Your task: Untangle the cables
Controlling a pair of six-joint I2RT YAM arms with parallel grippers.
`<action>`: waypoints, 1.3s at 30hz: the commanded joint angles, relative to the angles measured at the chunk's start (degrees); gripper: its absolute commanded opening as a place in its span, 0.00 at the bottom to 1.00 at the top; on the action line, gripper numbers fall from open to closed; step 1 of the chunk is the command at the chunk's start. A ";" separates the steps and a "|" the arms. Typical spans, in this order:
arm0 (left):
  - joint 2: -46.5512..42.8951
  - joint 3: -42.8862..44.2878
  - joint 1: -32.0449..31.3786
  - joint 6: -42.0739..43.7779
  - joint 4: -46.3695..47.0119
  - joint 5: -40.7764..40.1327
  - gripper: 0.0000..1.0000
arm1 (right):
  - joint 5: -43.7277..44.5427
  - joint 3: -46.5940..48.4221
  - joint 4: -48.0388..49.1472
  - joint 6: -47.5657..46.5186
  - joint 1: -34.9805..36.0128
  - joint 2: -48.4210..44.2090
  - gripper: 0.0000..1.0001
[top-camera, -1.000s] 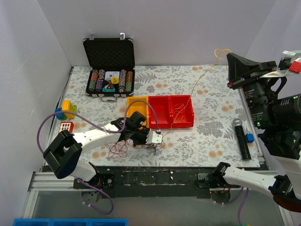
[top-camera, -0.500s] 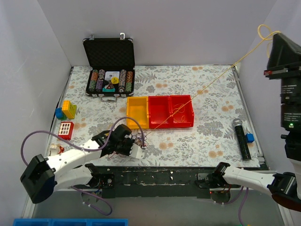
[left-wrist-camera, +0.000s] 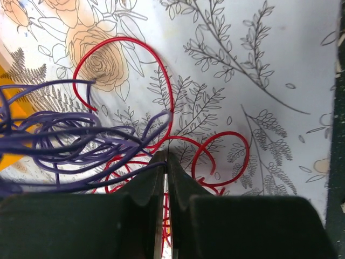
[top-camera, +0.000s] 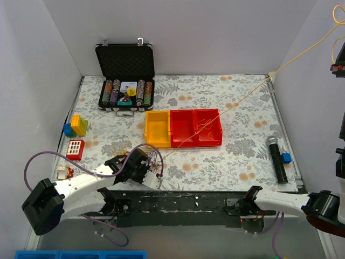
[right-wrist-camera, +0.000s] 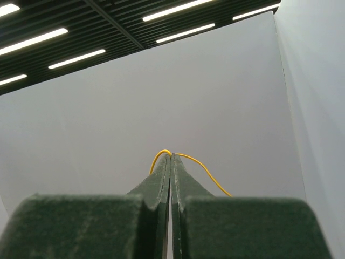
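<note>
The cables (top-camera: 154, 159) are a small tangle of purple and red strands near the table's front edge, left of centre. My left gripper (top-camera: 157, 172) is shut on them. In the left wrist view its tips (left-wrist-camera: 166, 156) pinch a purple strand (left-wrist-camera: 81, 143), with red loops (left-wrist-camera: 221, 154) lying on the cloth around it. A yellow cable (top-camera: 242, 102) runs taut from the tangle, over the red bins, up to the top right. My right gripper (top-camera: 340, 54) is high at the frame's right edge, mostly cut off. In the right wrist view it (right-wrist-camera: 171, 155) is shut on the yellow cable (right-wrist-camera: 202, 167).
An open poker chip case (top-camera: 125, 75) stands at the back left. A yellow bin (top-camera: 157, 129) and red bins (top-camera: 195, 128) sit mid-table. A microphone (top-camera: 277, 159) and blue block (top-camera: 286, 157) lie at the right. Toy blocks (top-camera: 78, 125) and a red block (top-camera: 76, 147) lie at the left.
My right gripper has risen up and to the right, drawing the yellow cable out long and taut. My left gripper has pulled the tangle back toward the near edge.
</note>
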 commanded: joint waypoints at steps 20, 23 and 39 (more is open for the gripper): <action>0.66 -2.59 0.27 2.43 3.26 -4.67 0.00 | 0.54 10.66 14.16 -6.39 5.34 0.58 0.01; 1.02 -1.19 0.27 0.94 3.87 -4.32 0.00 | 0.19 10.05 13.20 -5.52 6.56 0.32 0.01; 2.95 29.05 0.27 -19.01 -0.95 7.46 0.00 | 2.30 2.93 14.77 -7.01 12.98 1.55 0.01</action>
